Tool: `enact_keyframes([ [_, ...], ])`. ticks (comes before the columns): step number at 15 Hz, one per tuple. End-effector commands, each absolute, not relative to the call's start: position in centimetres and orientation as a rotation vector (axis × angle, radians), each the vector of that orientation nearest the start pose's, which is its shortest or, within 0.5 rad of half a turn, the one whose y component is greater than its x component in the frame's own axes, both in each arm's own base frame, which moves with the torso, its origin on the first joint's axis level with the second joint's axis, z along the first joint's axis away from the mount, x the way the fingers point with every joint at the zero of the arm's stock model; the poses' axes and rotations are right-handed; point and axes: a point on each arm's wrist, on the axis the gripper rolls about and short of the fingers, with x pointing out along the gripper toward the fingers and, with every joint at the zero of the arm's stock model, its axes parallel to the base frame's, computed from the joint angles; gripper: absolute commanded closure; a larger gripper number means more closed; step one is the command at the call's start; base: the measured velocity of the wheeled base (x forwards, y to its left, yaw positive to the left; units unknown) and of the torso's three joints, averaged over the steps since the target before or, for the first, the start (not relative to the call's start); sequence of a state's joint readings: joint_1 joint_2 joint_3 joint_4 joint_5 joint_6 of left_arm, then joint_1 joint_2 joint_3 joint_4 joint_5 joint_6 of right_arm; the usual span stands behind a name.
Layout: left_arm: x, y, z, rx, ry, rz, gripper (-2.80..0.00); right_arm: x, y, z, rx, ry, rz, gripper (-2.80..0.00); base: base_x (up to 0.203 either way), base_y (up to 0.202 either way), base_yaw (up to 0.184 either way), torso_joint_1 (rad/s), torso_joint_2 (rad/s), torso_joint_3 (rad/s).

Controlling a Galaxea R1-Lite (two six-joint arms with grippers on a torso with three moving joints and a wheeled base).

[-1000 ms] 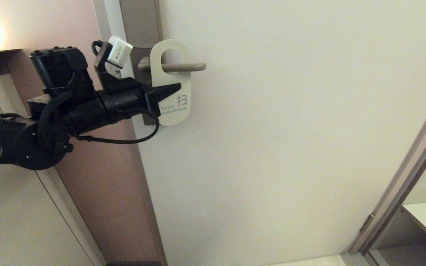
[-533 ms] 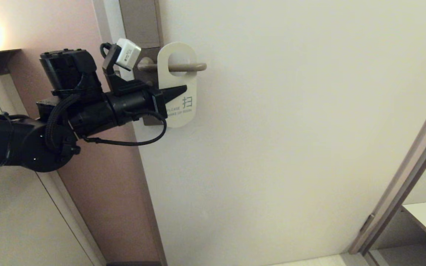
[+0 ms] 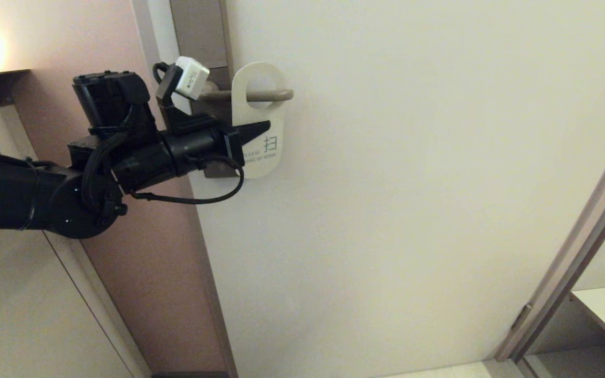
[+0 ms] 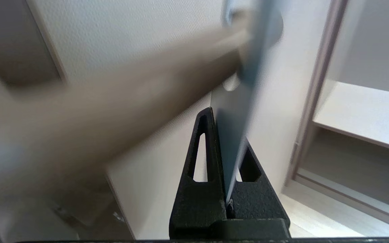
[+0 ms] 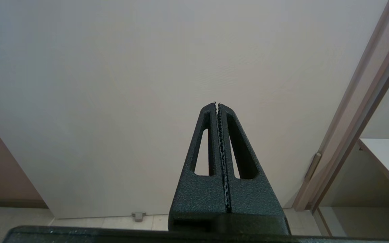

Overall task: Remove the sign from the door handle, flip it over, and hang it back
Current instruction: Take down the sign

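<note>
My left gripper (image 3: 260, 129) reaches in level from the left, black fingers pinched flat on the white round-ended hanger sign (image 3: 259, 118) at mid-height. The sign's oval hole is threaded over the slim beige-bronze lever door handle (image 3: 268, 95), near its free tip. My right gripper (image 5: 217, 105) sits parked, fingers pressed together, empty, facing the cream door (image 5: 130, 84)

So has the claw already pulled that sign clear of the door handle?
No, the door handle passes through the oval hole of the sign, while the left claw pinches the sign's edge lower down.
</note>
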State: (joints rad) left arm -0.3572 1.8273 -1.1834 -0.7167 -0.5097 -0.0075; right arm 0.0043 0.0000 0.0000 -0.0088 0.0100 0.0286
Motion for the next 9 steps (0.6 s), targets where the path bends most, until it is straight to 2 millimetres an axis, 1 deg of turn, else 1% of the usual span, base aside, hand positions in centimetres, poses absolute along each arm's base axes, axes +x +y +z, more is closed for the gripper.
enact_keyframes([
  [1, 33.94, -13.83, 25.51, -0.002, -0.086, -0.845, 0.00, -2.27, 0.01, 7.64, 0.029, -0.008, 0.015, 0.00, 0.000, 0.000, 0.000, 0.000, 0.00, 0.000],
  [4, 33.75, -14.53, 25.54, -0.004, -0.090, -0.819, 0.00, -2.28, 0.01, 7.64, 0.029, -0.009, 0.015, 0.00, 0.000, 0.000, 0.000, 0.000, 0.00, 0.000],
  [9, 33.05, -14.49, 26.13, -0.001, -0.105, -0.823, 0.00, -2.28, 0.01, 7.64, 0.029, -0.009, 0.015, 0.00, 0.000, 0.000, 0.000, 0.000, 0.00, 0.000],
])
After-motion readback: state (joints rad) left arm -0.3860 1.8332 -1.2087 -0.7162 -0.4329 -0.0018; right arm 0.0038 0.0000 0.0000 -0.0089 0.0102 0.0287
